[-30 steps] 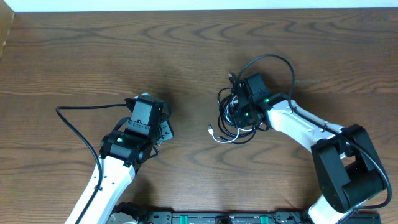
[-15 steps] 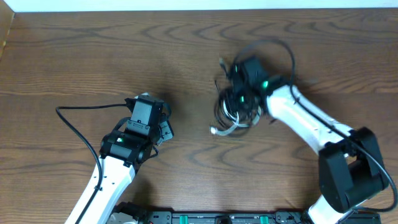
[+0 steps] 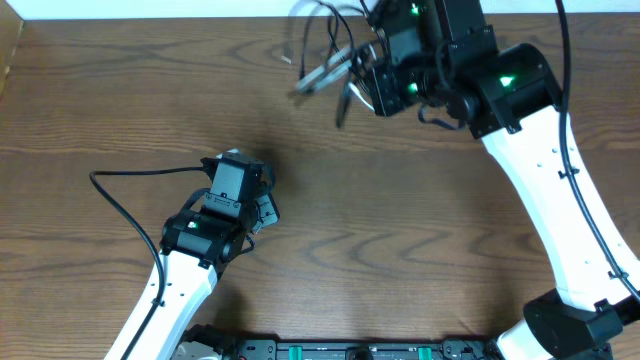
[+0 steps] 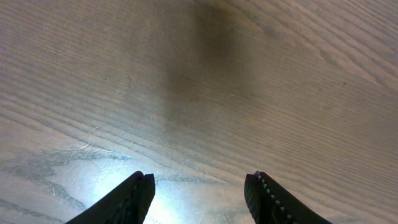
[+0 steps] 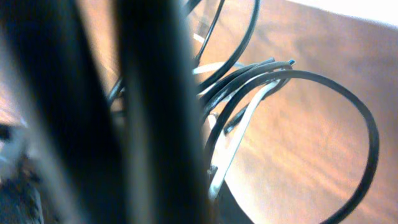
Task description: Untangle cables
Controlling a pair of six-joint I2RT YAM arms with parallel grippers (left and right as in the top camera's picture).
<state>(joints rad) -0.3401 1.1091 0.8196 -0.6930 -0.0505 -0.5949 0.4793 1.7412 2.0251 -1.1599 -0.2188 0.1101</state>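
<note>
The cables [image 3: 322, 72], a bundle of thin black and white cords, hang blurred in the air near the table's far edge. My right gripper [image 3: 385, 68] is raised high and shut on them. In the right wrist view the black and white loops [image 5: 249, 78] fill the frame close to the camera, and the fingers are hidden behind dark blur. My left gripper [image 3: 262, 210] rests at the left centre of the table, far from the cables. It is open and empty over bare wood [image 4: 199, 180].
The brown wooden table [image 3: 420, 260] has its far edge along the top of the overhead view. A thick black wire [image 3: 120, 195] fixed to the left arm loops out to the left.
My right arm has risen and swung toward the far edge, lifting the cable bundle off the table. The left arm has not moved.
</note>
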